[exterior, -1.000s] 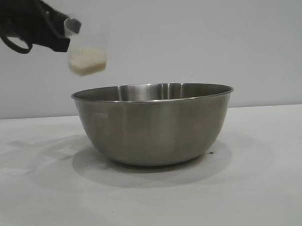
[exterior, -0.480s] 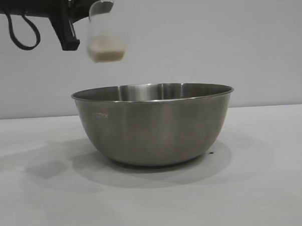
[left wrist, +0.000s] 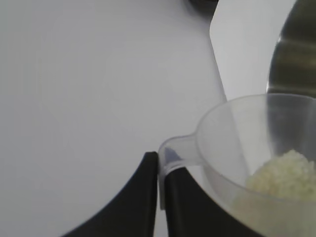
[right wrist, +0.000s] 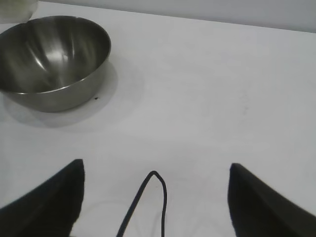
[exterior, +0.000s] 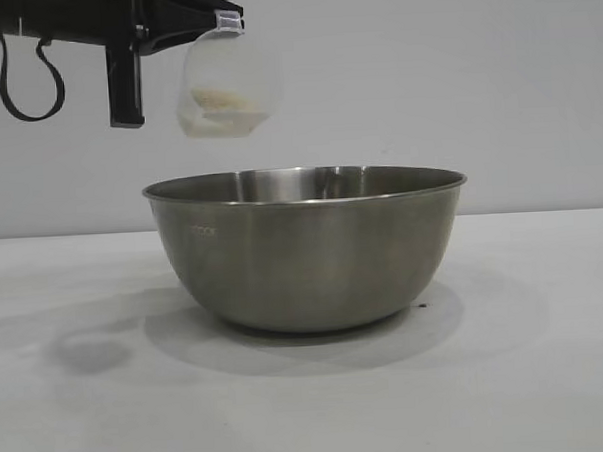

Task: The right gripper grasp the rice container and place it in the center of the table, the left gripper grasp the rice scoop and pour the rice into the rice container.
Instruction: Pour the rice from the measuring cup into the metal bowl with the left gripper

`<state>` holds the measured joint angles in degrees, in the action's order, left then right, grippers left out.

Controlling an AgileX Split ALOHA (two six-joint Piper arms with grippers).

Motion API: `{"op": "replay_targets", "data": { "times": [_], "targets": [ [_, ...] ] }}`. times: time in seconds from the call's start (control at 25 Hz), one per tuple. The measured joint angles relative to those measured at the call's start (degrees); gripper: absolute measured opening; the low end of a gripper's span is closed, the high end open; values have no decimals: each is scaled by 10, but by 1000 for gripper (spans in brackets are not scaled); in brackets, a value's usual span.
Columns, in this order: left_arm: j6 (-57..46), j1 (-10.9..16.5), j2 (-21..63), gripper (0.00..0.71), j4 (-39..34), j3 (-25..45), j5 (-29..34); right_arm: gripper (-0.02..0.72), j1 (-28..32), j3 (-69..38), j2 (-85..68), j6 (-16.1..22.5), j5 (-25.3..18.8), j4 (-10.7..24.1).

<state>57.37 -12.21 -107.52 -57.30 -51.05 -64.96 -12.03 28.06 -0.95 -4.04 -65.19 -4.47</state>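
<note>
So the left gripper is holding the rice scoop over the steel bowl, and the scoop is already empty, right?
Not quite: the rice scoop is not empty. The left wrist view shows a heap of rice in it. The rest holds: the left gripper holds it by the handle above the steel bowl.

A plain pale grey wall (exterior: 455, 79) stands behind a matte white desk (exterior: 528, 376). Soft, even light falls from above, casting faint, blurred shadows on the desk's surface.

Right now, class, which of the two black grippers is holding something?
The left gripper, shut on the scoop's handle above the bowl; the right gripper stands open, empty.
</note>
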Motion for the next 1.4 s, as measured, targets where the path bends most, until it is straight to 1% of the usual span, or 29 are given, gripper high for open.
{"op": "replay_targets", "data": {
  "times": [0.2, 0.32, 0.76, 1.28, 1.4],
  "targets": [
    [132, -38, 0, 0, -1, 0, -1, 538, 0, 0, 0, 0, 0, 0],
    [187, -50, 0, 0, 8, 0, -1, 538, 0, 0, 0, 0, 0, 0],
    [363, -54, -3, 0, 9, -1, 1, 538, 0, 0, 0, 0, 0, 0],
    [532, -54, -3, 0, 9, -1, 1, 538, 0, 0, 0, 0, 0, 0],
    [554, -54, -3, 0, 9, -1, 1, 538, 0, 0, 0, 0, 0, 0]
  ]
}}
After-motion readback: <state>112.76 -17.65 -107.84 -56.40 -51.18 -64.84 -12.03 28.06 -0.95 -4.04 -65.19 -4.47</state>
